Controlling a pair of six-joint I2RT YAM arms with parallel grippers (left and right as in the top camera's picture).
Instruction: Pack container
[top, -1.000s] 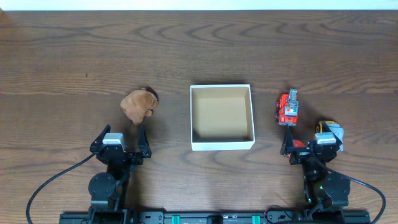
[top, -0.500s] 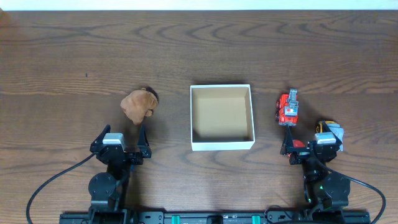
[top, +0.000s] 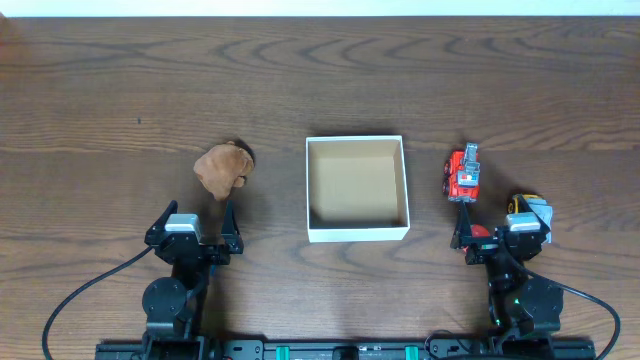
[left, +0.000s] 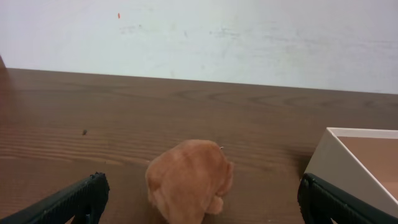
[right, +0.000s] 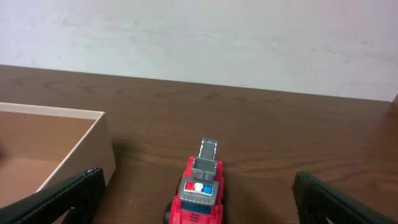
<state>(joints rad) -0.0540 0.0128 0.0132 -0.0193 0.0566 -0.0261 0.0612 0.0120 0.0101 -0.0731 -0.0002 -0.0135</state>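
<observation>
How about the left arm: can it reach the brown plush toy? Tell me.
Likely yes: the brown plush toy lies straight ahead of the open left claw, nothing between; the white square box stands aside.

No readable text, label or number shows anywhere

"What lay on the wooden table (top: 120, 80)?"

"The container (top: 357, 233) sat in the middle, square, with white walls and a tan inside. A brown plush toy (top: 222, 168) lay to its left and a red toy truck (top: 462, 175) to its right, each apart from it."

"And the arms?"

"Both were at the near edge. The left gripper (top: 199, 210) stood just short of the plush, fingers spread wide. The right gripper (top: 492, 215) stood likewise near the truck, with a small yellow and white thing (top: 533, 208) by its outer finger."
</observation>
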